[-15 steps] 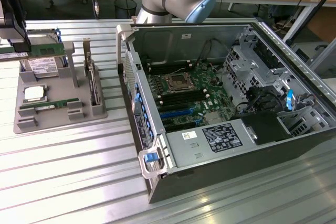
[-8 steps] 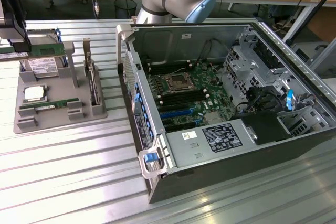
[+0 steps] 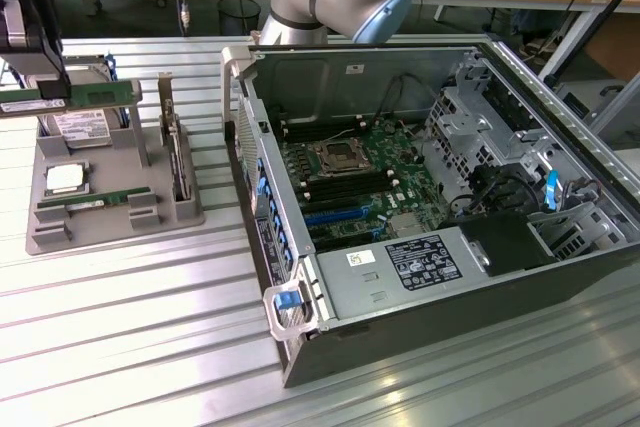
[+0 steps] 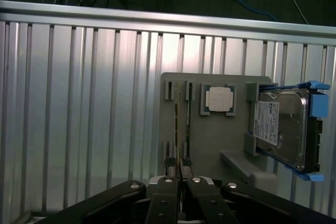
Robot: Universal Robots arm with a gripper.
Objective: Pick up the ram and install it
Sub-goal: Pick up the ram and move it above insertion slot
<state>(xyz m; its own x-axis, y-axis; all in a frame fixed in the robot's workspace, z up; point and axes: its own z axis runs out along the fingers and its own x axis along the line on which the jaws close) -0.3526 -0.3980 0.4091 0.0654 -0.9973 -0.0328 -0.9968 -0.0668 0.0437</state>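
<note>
Jaws of the gripper (image 4: 181,170) stand pinched almost shut on the ram (image 3: 100,95), gripping it near the middle, beside a white sticker, and holding it above the grey parts tray (image 3: 120,234) at the exterior view's far left. The stick's long axis runs left to right across that view, its green length reaching both ways from the jaws (in the wrist view it appears as a thin edge-on line between the fingers). On the tray below sit a square processor chip (image 3: 62,179), a second green stick (image 3: 88,201) in the near slot, and a hard drive (image 4: 281,127) in blue rails on the far side. The open computer case (image 3: 450,322) lies well apart to the right. Its black memory slots (image 3: 320,130) look roughly parallel to the held stick. Labels on the drive, the stick and the power supply (image 3: 420,262) are too small to read.
</note>
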